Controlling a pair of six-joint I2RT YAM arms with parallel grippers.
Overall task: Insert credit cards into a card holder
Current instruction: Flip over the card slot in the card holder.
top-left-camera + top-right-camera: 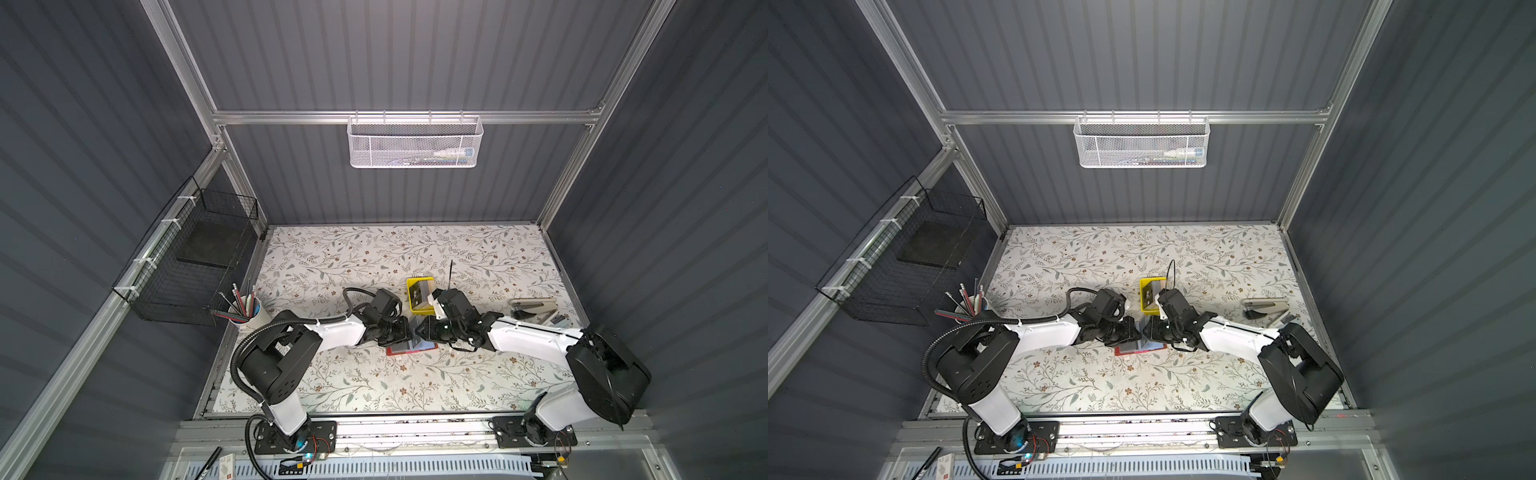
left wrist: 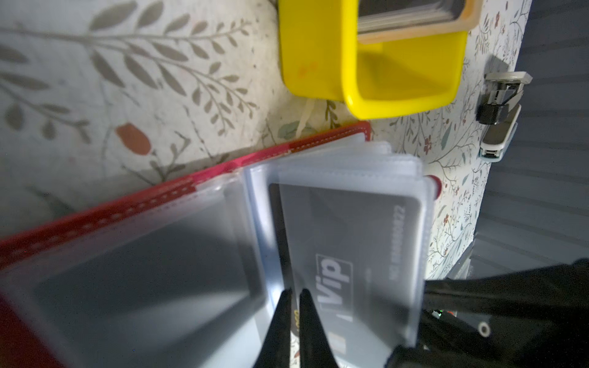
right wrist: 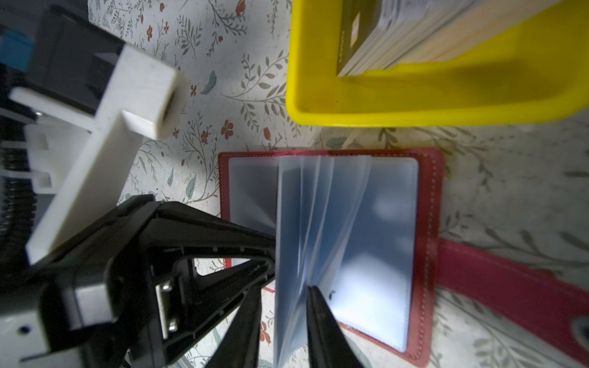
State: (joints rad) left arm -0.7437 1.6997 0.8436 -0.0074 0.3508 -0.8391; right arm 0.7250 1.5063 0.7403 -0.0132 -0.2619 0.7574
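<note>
Holding up the clear sleeves of the red card holder

You are looking down at the flowery table (image 1: 374,257), and it is filling the floor of the booth. Your left arm (image 1: 332,332) and your right arm (image 1: 528,336) are both reaching in to the middle of it. Their ends are nearly meeting there.

The left gripper (image 2: 297,294) is pressing its fingers together. It is holding up one clear sleeve (image 3: 288,223) of the card holder (image 3: 427,223) with its fingertips against its face. The right gripper (image 3: 283,291) is holding its fingers apart, and a few upright sleeves are standing between them. You cannot tell if those fingers are touching the sleeves.

The card holder is lying open on the table right under the two grippers. Its red cover is lying flat and its sleeves are fanning upward. Its red strap (image 3: 510,286) is lying flat on the table off to one side.

The yellow tray (image 3: 382,108) is sitting just beside the card holder, on the side away from the arm bases. The two are not touching. A stapler (image 1: 534,307) is lying near the right edge of the table, well apart from them.

A stack of credit cards (image 3: 398,32) is resting inside the tray. One dark credit card (image 2: 366,242) with white "Vip" letters is sitting inside a sleeve of the card holder.
</note>
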